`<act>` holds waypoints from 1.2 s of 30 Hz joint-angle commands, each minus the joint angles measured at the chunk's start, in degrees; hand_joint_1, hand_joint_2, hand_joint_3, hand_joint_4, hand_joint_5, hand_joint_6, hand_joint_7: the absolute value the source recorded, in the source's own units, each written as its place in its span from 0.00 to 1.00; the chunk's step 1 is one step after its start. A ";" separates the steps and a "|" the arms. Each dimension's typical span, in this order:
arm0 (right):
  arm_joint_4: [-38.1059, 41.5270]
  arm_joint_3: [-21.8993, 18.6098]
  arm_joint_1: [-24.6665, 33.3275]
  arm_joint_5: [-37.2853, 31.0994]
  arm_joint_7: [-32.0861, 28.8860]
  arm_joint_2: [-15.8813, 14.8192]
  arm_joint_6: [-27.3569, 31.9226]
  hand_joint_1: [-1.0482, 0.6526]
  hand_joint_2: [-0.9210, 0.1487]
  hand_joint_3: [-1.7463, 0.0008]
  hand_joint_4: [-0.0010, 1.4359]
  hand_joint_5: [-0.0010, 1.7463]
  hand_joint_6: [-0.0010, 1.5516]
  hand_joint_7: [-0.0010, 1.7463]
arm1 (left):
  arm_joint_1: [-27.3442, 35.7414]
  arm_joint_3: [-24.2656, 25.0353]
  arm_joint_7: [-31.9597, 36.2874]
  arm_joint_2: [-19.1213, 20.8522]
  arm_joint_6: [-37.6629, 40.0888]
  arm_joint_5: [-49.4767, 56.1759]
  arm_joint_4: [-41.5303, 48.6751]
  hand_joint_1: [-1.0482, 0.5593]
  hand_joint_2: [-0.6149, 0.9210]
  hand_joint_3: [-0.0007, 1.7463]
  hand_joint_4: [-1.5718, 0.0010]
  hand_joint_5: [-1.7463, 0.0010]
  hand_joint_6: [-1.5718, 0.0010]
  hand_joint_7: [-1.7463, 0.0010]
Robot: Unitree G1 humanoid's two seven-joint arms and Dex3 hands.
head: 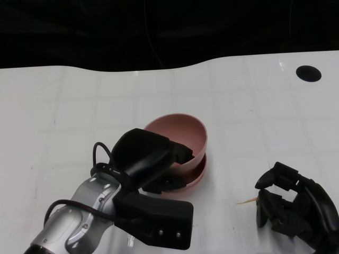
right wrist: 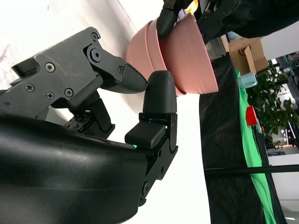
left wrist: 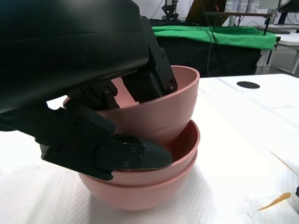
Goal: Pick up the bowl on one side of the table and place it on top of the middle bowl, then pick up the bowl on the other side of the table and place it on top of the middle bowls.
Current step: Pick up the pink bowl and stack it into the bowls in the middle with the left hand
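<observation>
Top pink bowl [head: 183, 133] sits tilted in the stacked bowls [left wrist: 154, 179] mid-bench [head: 63, 116]. Left robot hand [head: 153, 159] grips its near rim, fingers inside and outside the wall. Right robot hand [head: 291, 203] holds nothing, fingers nearly closed, resting well to the right beside a small orange sliver [head: 246, 201].

No text, label, brand, number or sign can be read in any of the three views. The bowls [left wrist: 154, 140], the hands and the bench [head: 79, 106] carry no lettering that shows. The boxes and small things in the upper right of the right wrist view are too small and blurred to show any writing.
</observation>
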 commanded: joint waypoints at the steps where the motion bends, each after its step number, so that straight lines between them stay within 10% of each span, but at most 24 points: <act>1: -0.26 -0.70 -0.03 0.31 0.02 -0.66 -0.73 0.49 0.29 0.47 0.60 1.00 0.50 0.87 | -0.20 -0.48 0.04 0.97 -0.27 0.63 0.73 0.17 1.00 0.30 0.35 0.84 0.37 1.00; 20: -0.22 -0.49 0.00 -0.67 -0.18 -1.01 -1.27 0.49 0.26 0.49 0.60 1.00 0.50 0.88 | -0.22 -1.08 0.03 1.35 -0.13 2.91 1.05 0.11 1.00 0.27 0.35 0.85 0.38 1.00; 36: 0.12 -0.67 -0.34 -1.12 -1.14 -0.82 -1.66 0.50 0.24 0.51 0.62 1.00 0.53 0.85 | 0.13 -0.97 -2.02 1.20 -0.38 2.19 0.87 0.05 1.00 0.25 0.55 1.00 0.47 1.00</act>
